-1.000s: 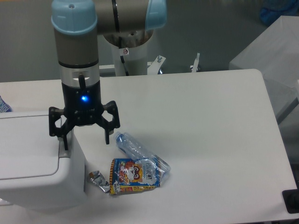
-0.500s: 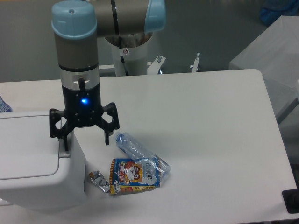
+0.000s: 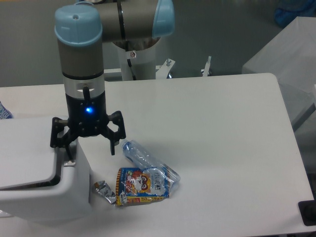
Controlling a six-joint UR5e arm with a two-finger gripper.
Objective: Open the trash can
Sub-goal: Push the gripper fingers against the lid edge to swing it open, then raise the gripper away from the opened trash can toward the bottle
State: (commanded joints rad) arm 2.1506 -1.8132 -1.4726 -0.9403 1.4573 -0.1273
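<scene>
The trash can (image 3: 47, 205) is a big white bin at the table's front left corner. Its flat lid (image 3: 24, 153) sits raised, with a dark gap showing along the lid's front and right edges. My gripper (image 3: 91, 154) hangs open over the bin's right end. Its left finger (image 3: 68, 154) is down on the light-grey push tab (image 3: 69, 163) beside the lid. Its right finger (image 3: 113, 147) hangs free past the bin's right side, above the table. Nothing is held between the fingers.
A crushed clear bottle (image 3: 143, 155), a colourful snack packet (image 3: 142, 184) and a small foil wrapper (image 3: 104, 191) lie just right of the bin. The arm's base (image 3: 134, 58) stands at the table's back. A grey box (image 3: 291, 54) sits beyond the right edge.
The gripper has sunk a little, its left finger going down onto the push tab. The lid has popped up, and a dark gap now shows under its edge.
</scene>
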